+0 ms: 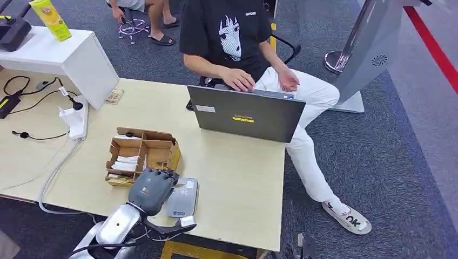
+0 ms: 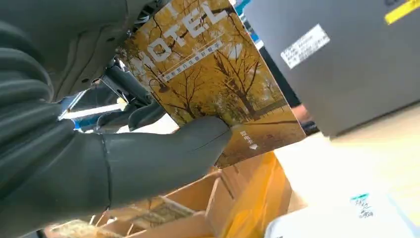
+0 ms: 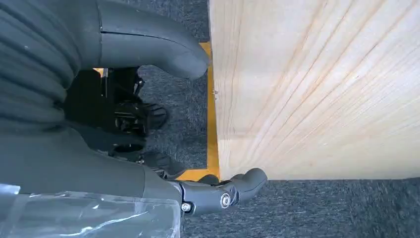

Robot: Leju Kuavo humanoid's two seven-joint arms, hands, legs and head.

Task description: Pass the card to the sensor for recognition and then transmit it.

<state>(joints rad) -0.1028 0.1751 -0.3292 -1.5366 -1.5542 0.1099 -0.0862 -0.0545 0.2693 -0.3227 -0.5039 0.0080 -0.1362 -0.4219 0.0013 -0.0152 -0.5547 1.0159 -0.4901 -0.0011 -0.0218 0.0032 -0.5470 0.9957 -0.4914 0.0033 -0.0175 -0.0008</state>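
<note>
The left hand [image 2: 124, 163] grips one hotel card [image 2: 213, 84], thumb pressed on its printed face, just above the divided cardboard box [image 1: 141, 155] on the counter [image 1: 237, 183]; the card's long axis tilts, its arrow end toward the sensor. One grey sensor [image 1: 182, 198] lies just beside the box. The right hand [image 3: 148, 163] hangs empty below the counter's edge, fingers loosely apart.
</note>
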